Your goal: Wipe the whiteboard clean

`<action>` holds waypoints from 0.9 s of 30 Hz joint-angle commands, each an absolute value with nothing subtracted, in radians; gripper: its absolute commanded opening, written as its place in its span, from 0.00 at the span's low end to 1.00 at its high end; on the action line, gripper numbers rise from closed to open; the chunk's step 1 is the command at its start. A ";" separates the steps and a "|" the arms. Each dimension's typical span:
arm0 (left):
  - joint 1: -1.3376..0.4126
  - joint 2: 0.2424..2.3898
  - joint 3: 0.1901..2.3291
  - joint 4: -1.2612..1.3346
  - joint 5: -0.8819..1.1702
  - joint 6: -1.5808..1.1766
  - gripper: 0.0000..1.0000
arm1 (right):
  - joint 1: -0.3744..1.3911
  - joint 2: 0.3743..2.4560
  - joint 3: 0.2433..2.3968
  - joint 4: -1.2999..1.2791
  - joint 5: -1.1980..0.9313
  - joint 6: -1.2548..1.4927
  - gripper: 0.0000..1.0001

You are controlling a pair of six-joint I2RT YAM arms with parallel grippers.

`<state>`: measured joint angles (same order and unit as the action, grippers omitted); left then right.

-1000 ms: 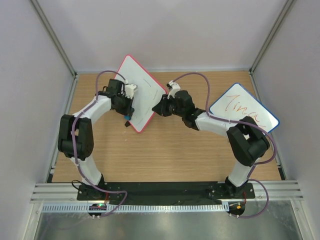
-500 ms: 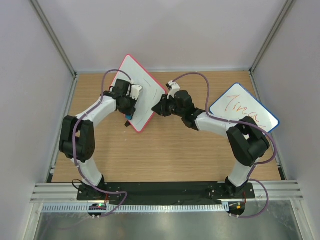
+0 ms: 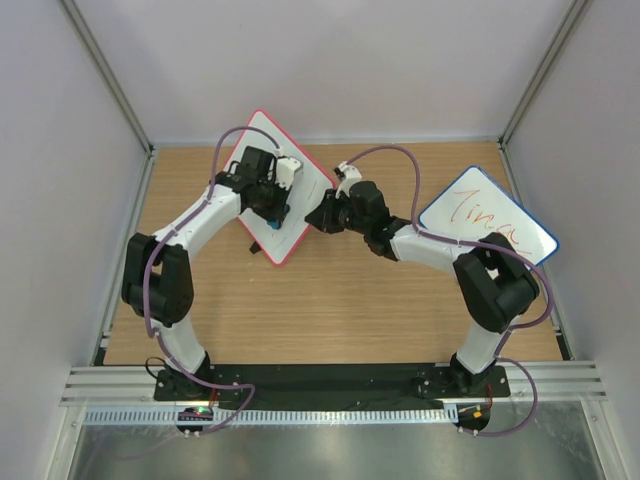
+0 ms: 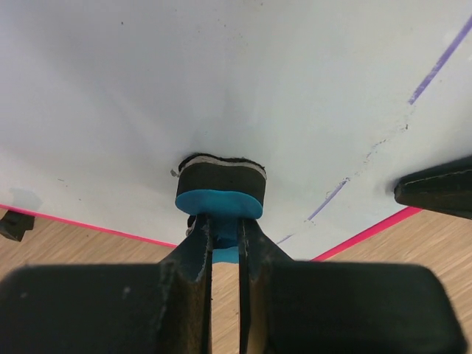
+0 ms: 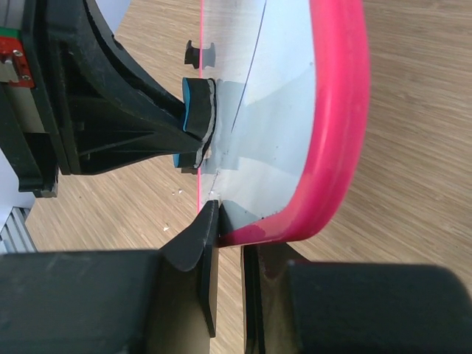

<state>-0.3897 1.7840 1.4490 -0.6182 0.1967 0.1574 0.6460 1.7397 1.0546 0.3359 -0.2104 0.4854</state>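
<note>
The whiteboard point(image 3: 302, 188), white with a red-pink frame, lies turned like a diamond at the back left of the table. My left gripper point(image 3: 277, 205) is shut on a blue eraser with a black felt pad point(image 4: 220, 195) and presses it against the board face point(image 4: 221, 74). Thin purple line remnants point(image 4: 436, 65) stay on the board to the right of the eraser. My right gripper point(image 3: 322, 212) is shut on the board's right corner; in the right wrist view its jaws point(image 5: 228, 221) clamp the pink rim point(image 5: 341, 110). The eraser also shows there point(image 5: 198, 122).
A blue-framed board point(image 3: 487, 228) with orange writing lies at the right, under the right arm's elbow. A small black piece point(image 3: 253, 247) sits on the wood by the whiteboard's lower left edge. Grey walls close in the back and both sides.
My left gripper has slid the eraser up and to the right across the board, from its lower left edge toward the middle. The right gripper and the board have not moved.
</note>
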 commanded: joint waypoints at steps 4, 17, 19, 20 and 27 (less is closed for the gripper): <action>-0.431 1.833 1.266 -0.430 0.362 0.175 0.00 | 0.693 1.741 1.037 0.279 -0.279 0.319 0.01; -0.391 1.787 1.135 -0.492 0.380 0.206 0.00 | 0.695 1.743 1.029 0.290 -0.281 0.321 0.01; -0.391 1.795 1.131 -0.515 0.374 0.209 0.00 | 0.695 1.740 1.028 0.290 -0.279 0.319 0.01; -0.391 1.798 1.129 -0.537 0.367 0.210 0.00 | 0.693 1.740 1.029 0.290 -0.279 0.321 0.01; -0.387 1.802 1.109 -0.581 0.308 0.224 0.00 | 0.695 1.738 1.026 0.290 -0.278 0.319 0.01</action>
<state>-0.3511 1.6936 1.1797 -0.4793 0.2607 0.2188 0.6392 1.7397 1.0431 0.3397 -0.2115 0.5106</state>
